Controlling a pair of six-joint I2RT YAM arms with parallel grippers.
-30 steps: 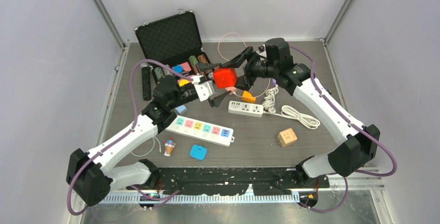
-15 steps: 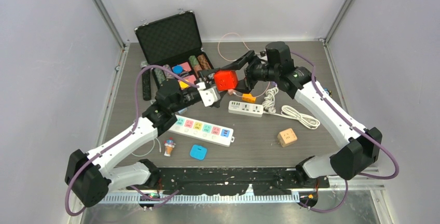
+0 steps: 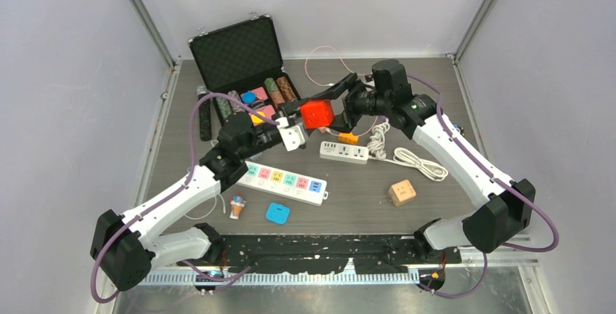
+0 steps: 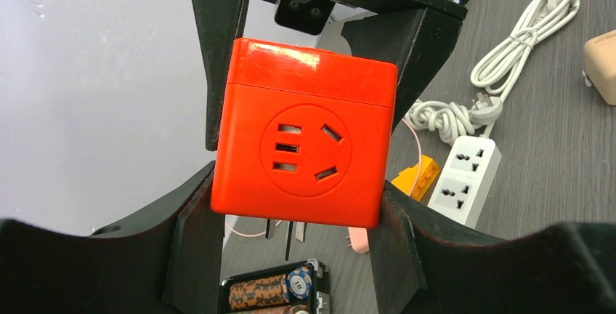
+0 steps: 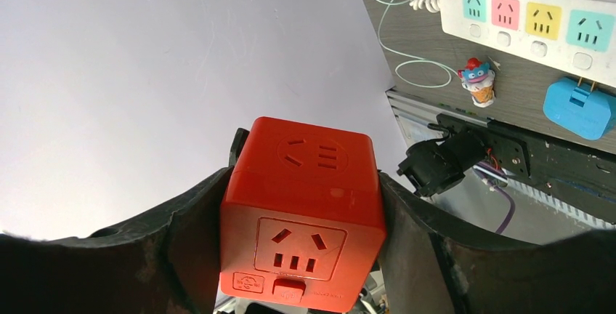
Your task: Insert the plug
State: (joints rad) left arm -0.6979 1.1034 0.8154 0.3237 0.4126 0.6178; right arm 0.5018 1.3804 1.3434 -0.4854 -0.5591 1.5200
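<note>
The red socket cube bears a logo too small to read; right tool and left tool each clamp its sides.

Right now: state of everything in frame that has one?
red cube: held in the air, prongs in nothing
right gripper: shut on the cube
left gripper: shut on the cube's sides
case: lid open
coloured strip: sockets empty
white strip: sockets empty, cord coiled
blue plug: lying loose, unplugged
</note>
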